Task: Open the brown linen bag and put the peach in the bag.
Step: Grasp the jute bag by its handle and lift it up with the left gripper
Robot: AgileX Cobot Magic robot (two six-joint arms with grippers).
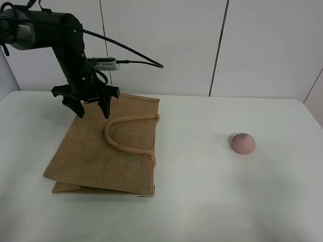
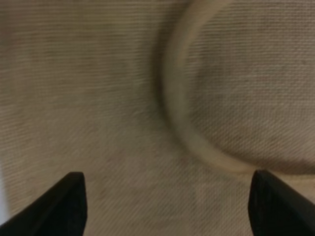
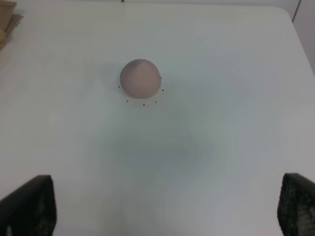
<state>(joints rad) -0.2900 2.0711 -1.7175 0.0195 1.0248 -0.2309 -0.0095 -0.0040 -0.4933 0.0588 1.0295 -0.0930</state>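
Observation:
The brown linen bag (image 1: 97, 150) lies flat and closed on the left of the white table, its beige loop handle (image 1: 126, 133) resting on top. My left gripper (image 1: 93, 112) hovers open and empty just above the bag's far part. The left wrist view shows the coarse weave (image 2: 98, 98) and the handle (image 2: 177, 113) close below, between the spread fingertips (image 2: 69, 201). The pink peach (image 1: 242, 142) sits alone on the right of the table. In the right wrist view the peach (image 3: 141, 77) lies ahead of my open, empty right gripper (image 3: 165, 206), well apart from it.
The white table (image 1: 201, 207) spreads between bag and peach. A white panelled wall stands behind the table's far edge. A corner of the bag (image 3: 7, 22) shows in the right wrist view. My right arm is outside the exterior high view.

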